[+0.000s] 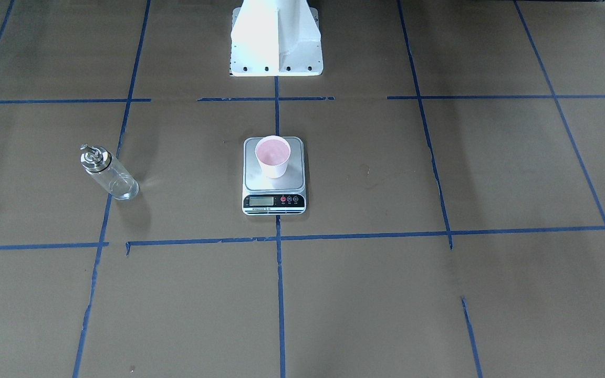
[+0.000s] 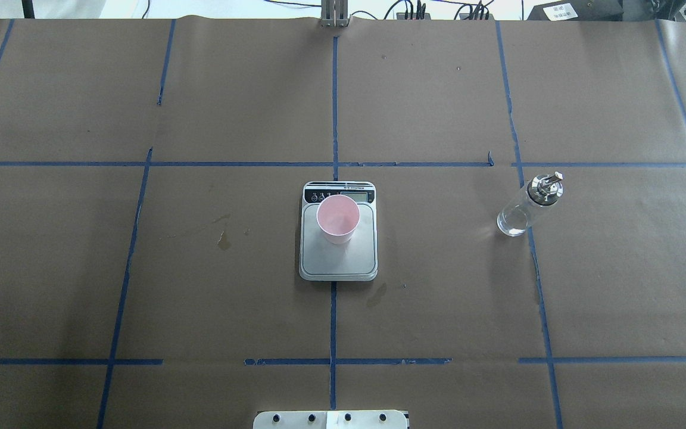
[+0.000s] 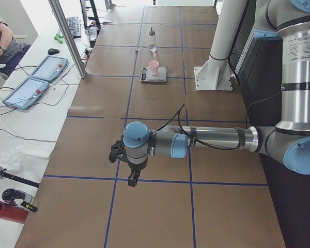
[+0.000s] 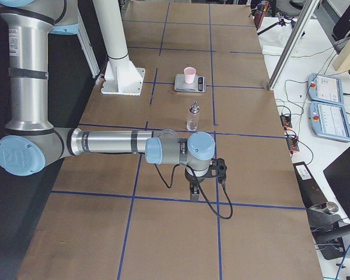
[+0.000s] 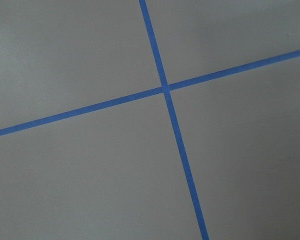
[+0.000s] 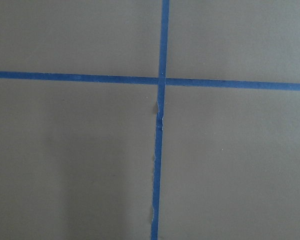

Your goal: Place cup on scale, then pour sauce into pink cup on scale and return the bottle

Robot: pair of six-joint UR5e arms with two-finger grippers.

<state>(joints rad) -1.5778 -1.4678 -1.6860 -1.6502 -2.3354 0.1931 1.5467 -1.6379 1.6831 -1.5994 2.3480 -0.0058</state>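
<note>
Brown paper table (image 2: 230, 268), blue tape grid, and we start at the left end: the left gripper (image 3: 132, 179) hangs over bare paper, its fingers unreadable from here. Mid-table, the cup (image 2: 338, 219), pink inside, stands upright on the scale (image 2: 338, 265). Beyond, on the robot's right, the bottle (image 2: 521, 208) stands alone: clear glass, silver cap, small spout. It looks smooth, breakable and probably slippery, so grip mid-body, below the cap. Farthest out, the right gripper (image 4: 193, 189) hangs empty, though whether it's open or closed can't be read either.

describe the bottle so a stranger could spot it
On the brown paper-covered table, find the scale at the centre. On the robot's right stands the bottle: clear glass with a silver spouted cap, unlike the pink cup on the scale.
</note>
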